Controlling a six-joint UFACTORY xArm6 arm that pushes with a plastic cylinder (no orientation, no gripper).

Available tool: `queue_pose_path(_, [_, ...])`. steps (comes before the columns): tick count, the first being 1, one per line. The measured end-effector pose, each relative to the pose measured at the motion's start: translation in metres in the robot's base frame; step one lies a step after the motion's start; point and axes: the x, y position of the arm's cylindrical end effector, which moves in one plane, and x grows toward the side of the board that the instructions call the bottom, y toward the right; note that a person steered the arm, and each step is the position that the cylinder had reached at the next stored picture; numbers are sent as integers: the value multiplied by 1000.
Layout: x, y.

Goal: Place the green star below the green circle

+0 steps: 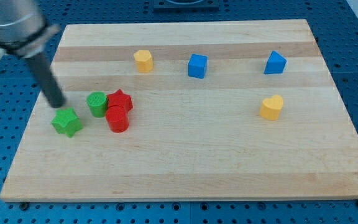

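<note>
The green star (66,122) lies on the wooden board at the view's left. The green circle (97,104) stands just up and to the right of it, a small gap between them. My tip (56,103) is on the board just above the green star and slightly to its left, and left of the green circle; it looks close to the star's upper edge, and I cannot tell whether it touches.
A red star (120,99) and a red circle (117,119) sit against the green circle's right side. A yellow hexagon (143,60), a blue cube (197,65) and a blue triangle (275,63) lie near the top. A yellow heart (271,107) lies at the right.
</note>
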Motion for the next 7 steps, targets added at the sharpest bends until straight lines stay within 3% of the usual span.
queue_pose_path(1, [0,-13])
queue_pose_path(2, [28,-4])
queue_pose_path(4, [39,69])
queue_pose_path(6, [81,28])
queue_pose_path(7, [76,46])
